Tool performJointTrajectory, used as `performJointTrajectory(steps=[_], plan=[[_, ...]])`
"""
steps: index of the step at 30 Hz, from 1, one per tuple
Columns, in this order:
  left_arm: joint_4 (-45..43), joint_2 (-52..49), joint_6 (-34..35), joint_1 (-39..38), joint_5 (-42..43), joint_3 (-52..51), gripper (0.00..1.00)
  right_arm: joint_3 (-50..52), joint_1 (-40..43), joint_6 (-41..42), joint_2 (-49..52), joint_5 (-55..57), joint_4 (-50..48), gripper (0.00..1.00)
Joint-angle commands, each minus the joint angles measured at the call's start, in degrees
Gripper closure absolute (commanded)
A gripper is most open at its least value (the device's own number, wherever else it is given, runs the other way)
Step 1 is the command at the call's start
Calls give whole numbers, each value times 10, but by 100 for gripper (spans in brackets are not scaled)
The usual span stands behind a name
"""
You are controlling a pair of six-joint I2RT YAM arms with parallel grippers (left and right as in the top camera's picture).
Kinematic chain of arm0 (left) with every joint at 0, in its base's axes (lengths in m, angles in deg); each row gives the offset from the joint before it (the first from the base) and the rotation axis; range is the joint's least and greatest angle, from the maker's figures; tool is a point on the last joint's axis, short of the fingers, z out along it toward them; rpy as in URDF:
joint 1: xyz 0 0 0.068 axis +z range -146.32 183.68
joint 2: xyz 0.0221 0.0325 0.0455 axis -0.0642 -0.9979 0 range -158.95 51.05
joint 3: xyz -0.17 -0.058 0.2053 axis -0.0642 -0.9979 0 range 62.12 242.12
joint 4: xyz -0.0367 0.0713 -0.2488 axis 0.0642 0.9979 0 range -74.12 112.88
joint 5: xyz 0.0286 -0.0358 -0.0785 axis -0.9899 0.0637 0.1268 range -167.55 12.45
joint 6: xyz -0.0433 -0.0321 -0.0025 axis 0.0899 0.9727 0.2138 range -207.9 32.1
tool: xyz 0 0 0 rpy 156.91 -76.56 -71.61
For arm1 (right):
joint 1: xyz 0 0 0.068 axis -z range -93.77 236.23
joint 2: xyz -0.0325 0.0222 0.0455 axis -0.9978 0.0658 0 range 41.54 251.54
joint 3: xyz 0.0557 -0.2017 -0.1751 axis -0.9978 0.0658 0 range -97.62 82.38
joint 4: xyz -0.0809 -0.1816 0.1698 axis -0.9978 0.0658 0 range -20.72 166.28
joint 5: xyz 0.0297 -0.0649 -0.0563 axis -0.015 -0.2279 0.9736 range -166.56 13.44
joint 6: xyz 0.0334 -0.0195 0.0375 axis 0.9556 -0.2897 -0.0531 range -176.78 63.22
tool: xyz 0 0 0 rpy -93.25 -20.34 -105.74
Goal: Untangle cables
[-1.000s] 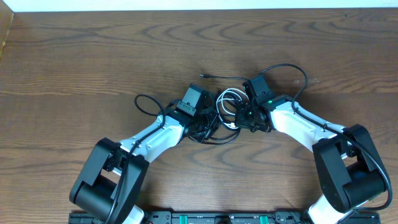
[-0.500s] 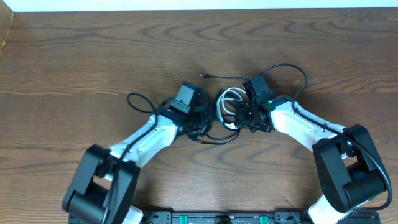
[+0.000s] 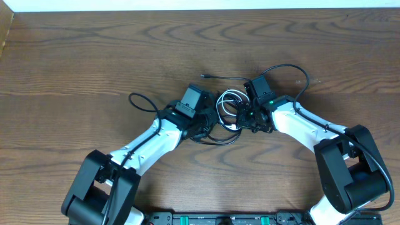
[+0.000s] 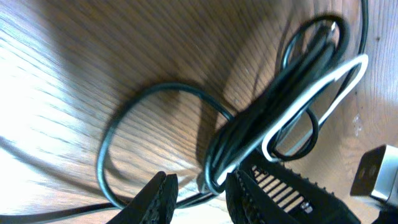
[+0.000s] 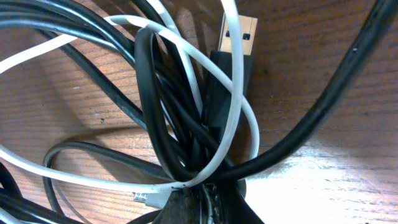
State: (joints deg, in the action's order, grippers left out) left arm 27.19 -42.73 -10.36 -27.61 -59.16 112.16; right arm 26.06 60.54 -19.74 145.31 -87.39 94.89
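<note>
Right tool (image 5: 202,202) is clamped together on black strands of the cables (image 5: 217,93). Left tool (image 4: 199,182) has its jaws apart around the lower loop. The tangle sits mid-tabletop (image 3: 94,56), between both arms. I'd close on one loop, then ease it sideways, no yanking.

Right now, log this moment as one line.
left claw: open, astride tangled bundle of thin black and white cords | right claw: shut on bundle | brown wooden table: cords not yet separated

Dark wood-grain table (image 3: 75,56), pale strip (image 3: 187,5) along far edge
</note>
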Motion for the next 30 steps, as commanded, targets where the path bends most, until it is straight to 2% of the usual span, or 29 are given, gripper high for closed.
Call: performJointTrajectory(steps=[1, 7, 14, 18, 27, 30], plan=[[-7, -14, 3, -5, -16, 3, 67, 28, -2, -5, 42, 23, 14, 99], [-7, -29, 7, -5, -24, 3, 68, 28, -2, -4, 42, 23, 14, 99], [-21, -72, 23, -14, -7, 3, 76, 28, -2, -4, 42, 23, 14, 99], [-22, -92, 23, -20, 5, 3, 90, 28, -2, -5, 42, 23, 14, 99], [-22, -100, 23, -23, 2, 3, 89, 28, -2, -4, 42, 23, 14, 99], [-23, -100, 37, -31, 0, 3, 83, 28, -2, -4, 42, 23, 14, 99]])
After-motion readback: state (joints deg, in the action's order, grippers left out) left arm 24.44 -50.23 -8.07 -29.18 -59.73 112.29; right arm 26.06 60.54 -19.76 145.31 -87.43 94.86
